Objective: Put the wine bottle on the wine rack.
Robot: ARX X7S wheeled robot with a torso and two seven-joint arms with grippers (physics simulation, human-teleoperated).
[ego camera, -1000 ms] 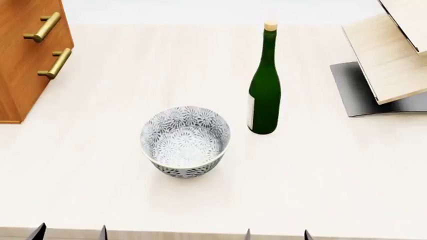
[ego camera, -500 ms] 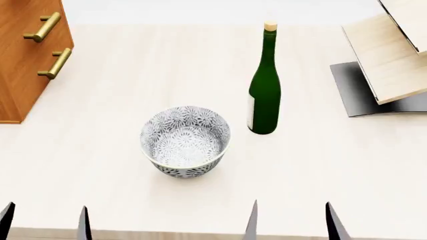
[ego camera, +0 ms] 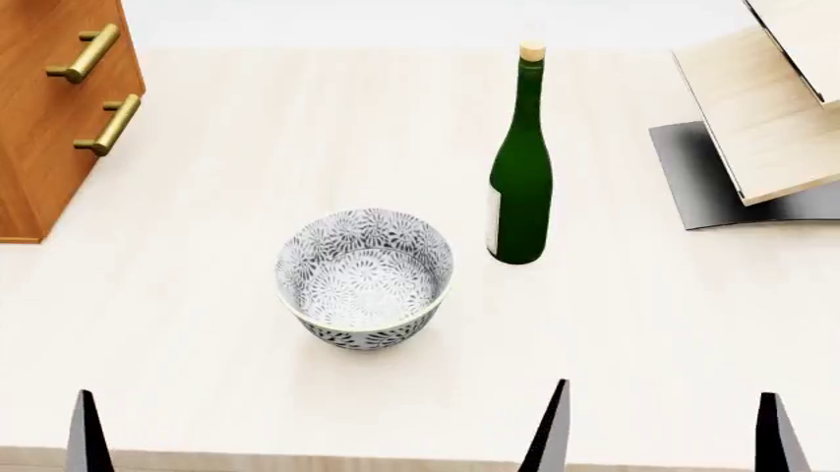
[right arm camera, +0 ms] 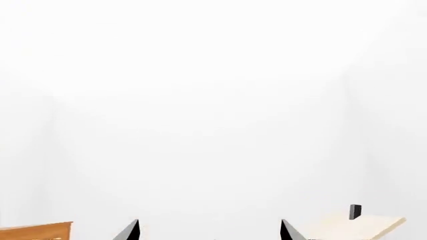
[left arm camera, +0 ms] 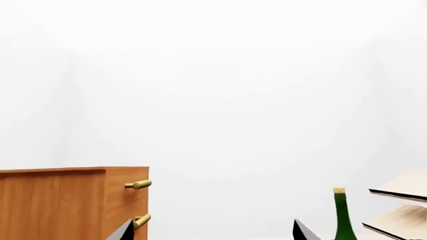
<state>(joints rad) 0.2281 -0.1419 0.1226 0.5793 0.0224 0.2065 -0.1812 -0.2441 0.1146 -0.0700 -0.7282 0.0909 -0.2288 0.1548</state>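
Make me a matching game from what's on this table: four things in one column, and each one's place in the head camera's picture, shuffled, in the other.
Things:
1. wine bottle
2. bowl
3. cabinet
4. wine rack

Places:
A. far left edge, brass handles facing the table
B. top right corner, on a grey base
C. near the middle, closest to the grippers
D. upright, between the bowl and the slanted wood panels

Pairs: 1-D, 2-C, 3-A, 4-B
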